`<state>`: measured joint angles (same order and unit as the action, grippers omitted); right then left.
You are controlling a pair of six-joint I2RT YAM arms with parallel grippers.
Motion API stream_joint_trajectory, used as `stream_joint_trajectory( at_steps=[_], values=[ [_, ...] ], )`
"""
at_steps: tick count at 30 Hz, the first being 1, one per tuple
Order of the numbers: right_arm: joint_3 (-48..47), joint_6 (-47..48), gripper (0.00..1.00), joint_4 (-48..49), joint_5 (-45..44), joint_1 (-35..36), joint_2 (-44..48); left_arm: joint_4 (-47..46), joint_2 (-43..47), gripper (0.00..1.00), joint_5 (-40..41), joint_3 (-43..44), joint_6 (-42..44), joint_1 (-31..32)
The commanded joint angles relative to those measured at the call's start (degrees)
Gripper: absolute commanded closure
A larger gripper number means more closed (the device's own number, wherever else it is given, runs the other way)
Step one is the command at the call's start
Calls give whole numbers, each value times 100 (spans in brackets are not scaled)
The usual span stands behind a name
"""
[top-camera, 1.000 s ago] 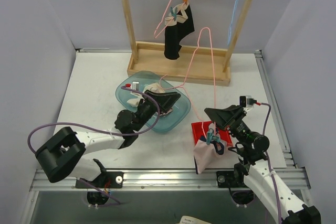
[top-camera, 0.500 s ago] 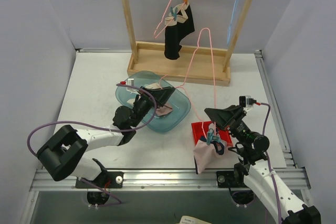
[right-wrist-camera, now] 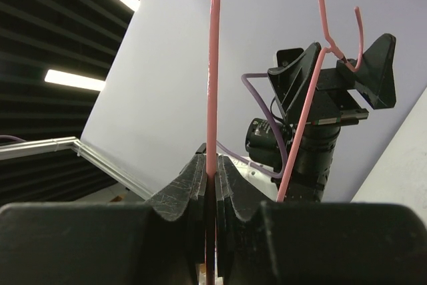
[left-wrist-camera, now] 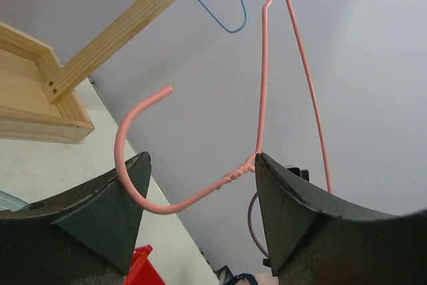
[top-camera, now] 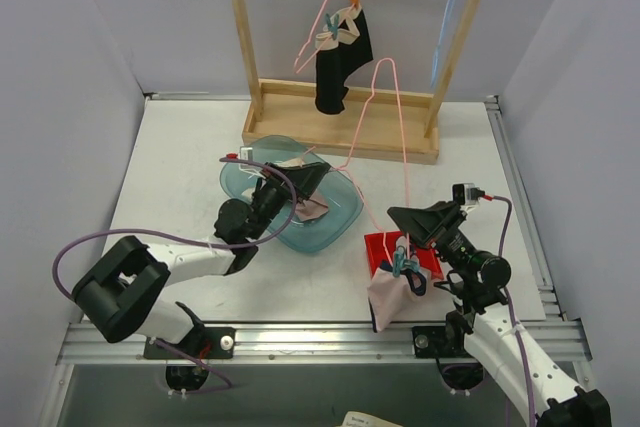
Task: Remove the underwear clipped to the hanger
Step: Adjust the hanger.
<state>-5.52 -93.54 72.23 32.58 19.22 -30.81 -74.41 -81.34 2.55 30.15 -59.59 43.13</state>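
My right gripper (top-camera: 403, 219) is shut on the wire of a pink hanger (top-camera: 388, 67); its jaws pinch the wire (right-wrist-camera: 212, 98) in the right wrist view. Pale pink underwear (top-camera: 393, 295) hangs from that hanger's low end under blue clothespins (top-camera: 401, 265). My left gripper (top-camera: 315, 179) is open, with the hanger's hook (left-wrist-camera: 143, 198) between its fingers (left-wrist-camera: 100, 211); I cannot tell if it touches them. More pale pink underwear (top-camera: 308, 210) lies in a teal bowl (top-camera: 345, 215). Black underwear (top-camera: 340, 57) is clipped to another pink hanger on the wooden rack (top-camera: 345, 137).
A red container (top-camera: 382, 247) sits by the right gripper, under the hanging cloth. A blue hanger (top-camera: 448, 27) hangs at the rack's right side and shows in the left wrist view (left-wrist-camera: 230, 18). The rack's base stands behind the bowl.
My left gripper has moved a little towards the hanger's hook. The right arm and hanger shifted only slightly.
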Motion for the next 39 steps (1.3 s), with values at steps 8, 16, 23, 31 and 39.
stream_joint_trajectory(
  at_steps=[8, 16, 23, 31, 39],
  values=[
    [60, -139, 100, 1751, 117, 46, 101, -1612, 154, 27, -17, 193, -8, -270],
    [33, -95, 100, 1830, 82, 46, -13, -1620, 171, 27, -17, 167, -8, -270],
    [42, -95, 100, 1918, 64, 46, -110, -1620, 277, 27, -17, 114, -8, -297],
    [77, -77, 100, 1874, 38, 46, -83, -1620, 92, 27, -17, 360, -8, -332],
    [33, -16, 100, 1865, 3, 46, -145, -1620, 118, 27, -17, 360, -8, -393]
  ],
)
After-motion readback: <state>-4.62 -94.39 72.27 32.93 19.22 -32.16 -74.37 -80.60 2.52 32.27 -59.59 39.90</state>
